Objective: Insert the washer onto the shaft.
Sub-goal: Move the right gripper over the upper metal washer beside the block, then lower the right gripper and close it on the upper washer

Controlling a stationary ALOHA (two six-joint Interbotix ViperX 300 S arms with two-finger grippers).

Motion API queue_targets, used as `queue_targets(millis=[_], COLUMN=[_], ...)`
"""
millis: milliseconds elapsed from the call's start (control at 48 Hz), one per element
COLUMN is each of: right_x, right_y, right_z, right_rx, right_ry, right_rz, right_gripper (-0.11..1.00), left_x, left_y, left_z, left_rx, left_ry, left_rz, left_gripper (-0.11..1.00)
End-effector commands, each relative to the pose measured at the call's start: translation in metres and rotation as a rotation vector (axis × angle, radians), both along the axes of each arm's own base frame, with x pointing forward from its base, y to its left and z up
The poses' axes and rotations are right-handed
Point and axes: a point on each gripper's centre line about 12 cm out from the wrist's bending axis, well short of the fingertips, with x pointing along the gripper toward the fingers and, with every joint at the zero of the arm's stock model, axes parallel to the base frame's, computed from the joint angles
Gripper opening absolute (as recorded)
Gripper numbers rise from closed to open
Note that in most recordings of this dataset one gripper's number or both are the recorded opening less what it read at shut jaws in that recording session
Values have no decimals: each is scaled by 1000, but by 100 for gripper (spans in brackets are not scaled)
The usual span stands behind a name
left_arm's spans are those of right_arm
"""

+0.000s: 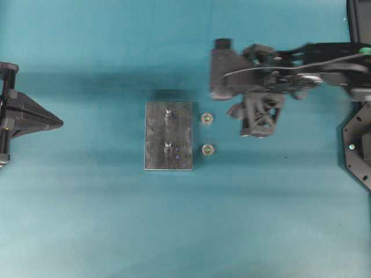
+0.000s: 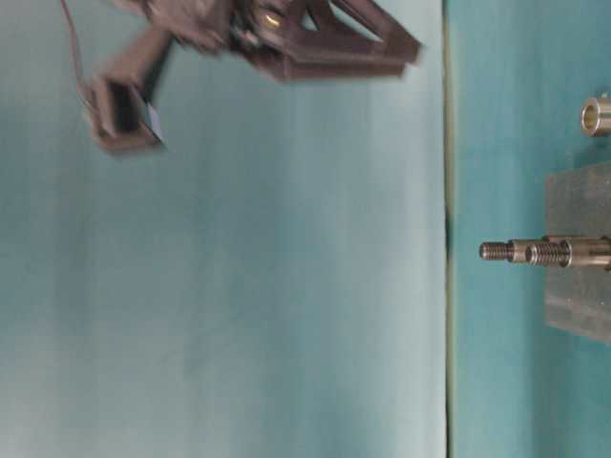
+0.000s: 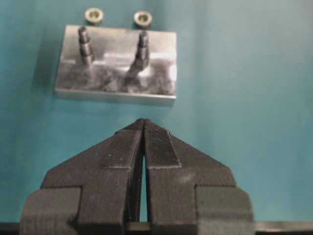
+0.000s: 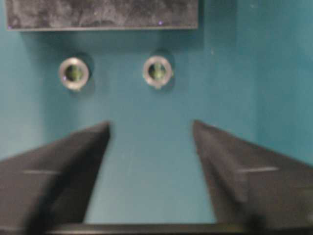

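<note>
Teal worktop (image 1: 87, 220), metal block (image 1: 168, 136) at centre.
Right claw (image 4: 151, 147) spread wide near two washers (image 1: 207, 119); left claw (image 3: 143, 128) pinched closed, empty.

From my station, all I see around the work area is a flat teal tabletop surface (image 1: 87, 220) filling the overhead view edge to edge. Soft shadows darken it toward the top. In the table-level view, turned sideways, a paler teal backdrop wall (image 2: 286, 286) meets the table along a thin dark seam (image 2: 446, 286).
</note>
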Motion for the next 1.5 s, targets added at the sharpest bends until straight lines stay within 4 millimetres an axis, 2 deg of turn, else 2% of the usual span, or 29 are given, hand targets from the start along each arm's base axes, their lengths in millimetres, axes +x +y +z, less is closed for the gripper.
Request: queue_targets(millis=[0, 146, 437, 667, 979, 1479], right_x=[13, 25, 49, 59, 47, 43], right_y=[0, -2, -4, -5, -6, -12], right_z=[5, -11, -39, -51, -72, -87], right_rx=[-10, 0, 43, 44, 44, 44], right_ry=[-16, 27, 165, 150, 133, 97], right_rz=[21, 19, -15, -28, -51, -91], right_gripper=[85, 80, 80, 80, 79, 79], left_x=[3, 2, 0, -3, -4, -4], left_y=[0, 0, 0, 0, 0, 0], left_z=[9, 7, 4, 3, 2, 2], left_rx=[0, -6, -16, -15, -16, -18], left_ry=[-23, -20, -14, -21, -18, -18], left_rz=[1, 4, 10, 8, 8, 10], left_gripper=[0, 0, 0, 0, 0, 0])
